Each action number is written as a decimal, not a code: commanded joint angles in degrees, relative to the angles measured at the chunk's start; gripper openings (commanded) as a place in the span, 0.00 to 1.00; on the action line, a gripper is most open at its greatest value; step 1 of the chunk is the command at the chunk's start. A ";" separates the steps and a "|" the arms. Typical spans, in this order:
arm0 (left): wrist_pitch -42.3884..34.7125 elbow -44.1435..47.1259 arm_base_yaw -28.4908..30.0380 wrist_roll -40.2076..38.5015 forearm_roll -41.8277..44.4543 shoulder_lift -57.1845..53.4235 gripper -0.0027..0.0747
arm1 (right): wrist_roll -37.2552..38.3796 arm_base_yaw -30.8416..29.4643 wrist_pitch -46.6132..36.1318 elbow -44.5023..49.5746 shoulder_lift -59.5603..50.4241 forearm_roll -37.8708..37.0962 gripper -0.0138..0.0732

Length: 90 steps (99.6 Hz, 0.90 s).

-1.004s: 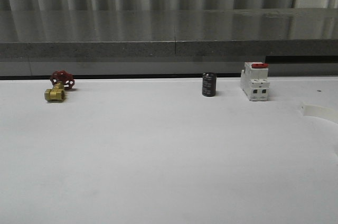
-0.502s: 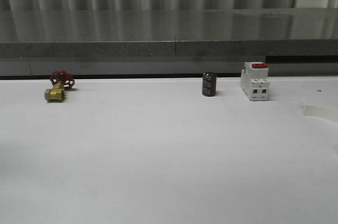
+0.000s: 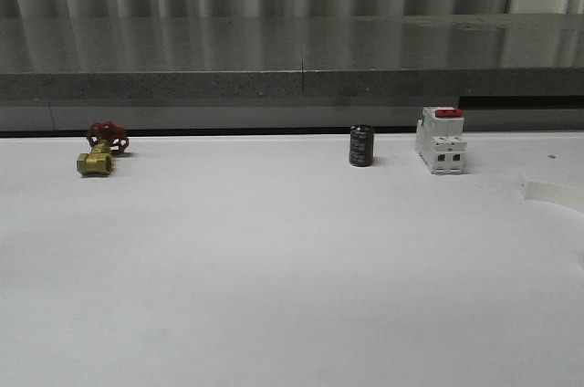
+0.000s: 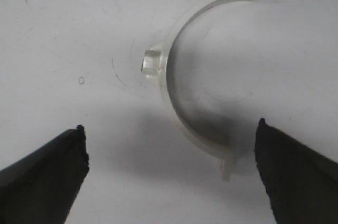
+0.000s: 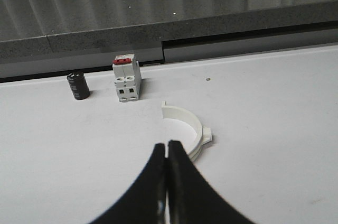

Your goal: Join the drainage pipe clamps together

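The left gripper (image 4: 169,174) hangs with jaws spread wide over one clamp half (image 4: 182,84), lying flat just ahead between them, seemingly lined up for a grasp. The right gripper (image 5: 167,152), jaws pressed together and empty, points at the second clamp half (image 5: 187,126) just beyond its tips.

Clamp seen by left wrist (image 4: 177,84): translucent white plastic half-ring, lying flat on the white bench (image 4: 63,34); a small boxy side tab sticks out from the middle of its outer curve; a short flange at each end; the open side faces away from the tab.
Clamp seen by right wrist (image 5: 187,126): opaque white half-ring band, resting on its edge on the bench, a small tab on its outer curve and a flange at its far end; its near end is hidden.
Clamp at bench's right edge, front view (image 3: 552,192): a short white curved strip, cut off by the frame.
Joined or apart: cannot tell; no second half touches either one.
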 commanded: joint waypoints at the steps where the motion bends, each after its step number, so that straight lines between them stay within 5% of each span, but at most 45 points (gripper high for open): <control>1: -3.14 -2.90 0.07 0.11 -0.64 0.01 0.83 | -0.19 -0.17 -4.82 -1.04 -1.15 -0.38 0.08; 90: -4.23 -10.08 0.31 0.89 1.30 12.86 0.83 | -0.19 -0.17 -4.82 -1.04 -1.15 -0.38 0.08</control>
